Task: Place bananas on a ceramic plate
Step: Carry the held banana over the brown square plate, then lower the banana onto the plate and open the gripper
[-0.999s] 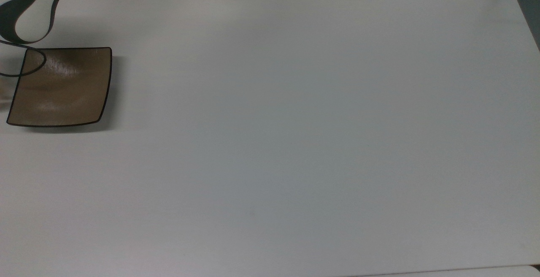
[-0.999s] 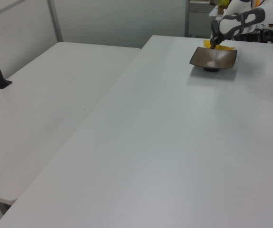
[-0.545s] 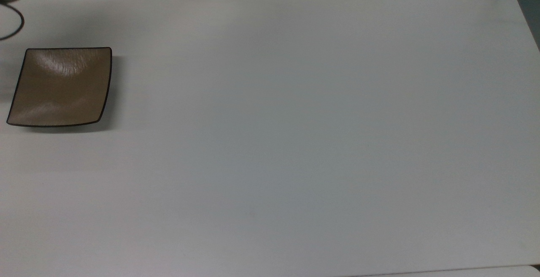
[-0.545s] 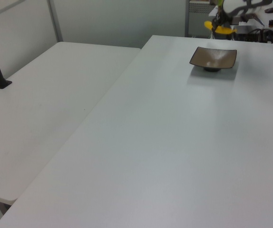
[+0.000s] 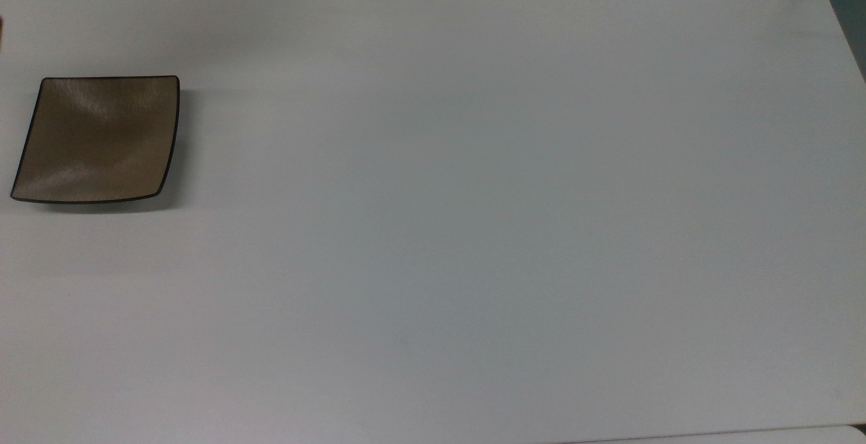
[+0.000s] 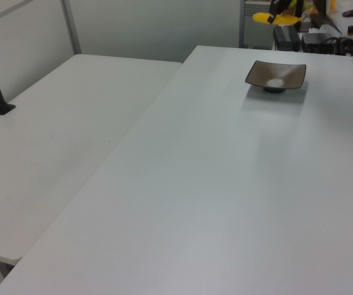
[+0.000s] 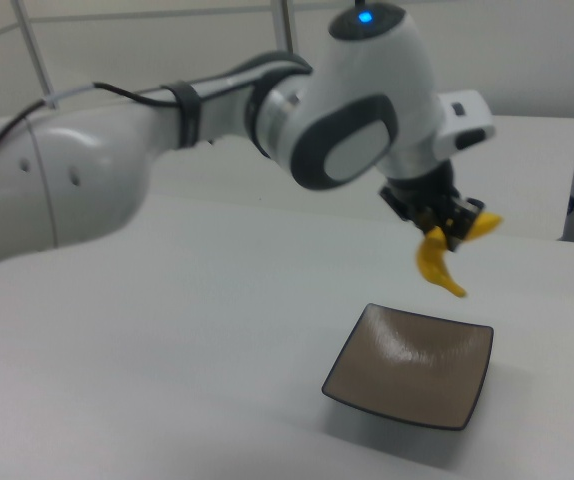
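Top view: overhead, straight down on counter (image 5: 473,227). Left view: high, distant, oblique along counter; plate (image 6: 275,75) at far end. Right view: low, close, facing plate. All three share plate.

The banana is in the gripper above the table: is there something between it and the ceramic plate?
Nothing visible. The banana, held in the gripper, hangs above the ceramic plate, whose surface is bare.
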Motion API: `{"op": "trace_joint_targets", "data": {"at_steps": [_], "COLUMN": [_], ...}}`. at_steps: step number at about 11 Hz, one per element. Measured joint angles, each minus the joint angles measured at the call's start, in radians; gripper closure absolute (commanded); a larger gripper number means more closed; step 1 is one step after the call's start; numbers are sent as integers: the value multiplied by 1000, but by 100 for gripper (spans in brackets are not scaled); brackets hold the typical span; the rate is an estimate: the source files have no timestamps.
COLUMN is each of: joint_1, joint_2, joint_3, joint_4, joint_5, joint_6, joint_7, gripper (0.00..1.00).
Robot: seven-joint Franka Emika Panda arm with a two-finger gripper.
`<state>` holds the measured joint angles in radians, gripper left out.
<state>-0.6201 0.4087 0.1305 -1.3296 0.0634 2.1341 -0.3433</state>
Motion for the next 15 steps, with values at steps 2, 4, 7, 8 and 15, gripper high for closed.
{"op": "trace_joint_targets", "data": {"at_steps": [2, 4, 7, 8, 15], "joint_1": [10, 21, 25, 27, 18], "joint_2": [-59, -110, -131, -131, -111], "joint_3": [42, 75, 96, 96, 79], "joint_4": [-36, -136, -255, -299, -509], "joint_5": [0, 0, 0, 0, -7], "joint_6": [-101, -121, -89, -26, 308], "joint_7": [-68, -121, -127, -126, -124], "gripper": [100, 100, 100, 100, 95]}}
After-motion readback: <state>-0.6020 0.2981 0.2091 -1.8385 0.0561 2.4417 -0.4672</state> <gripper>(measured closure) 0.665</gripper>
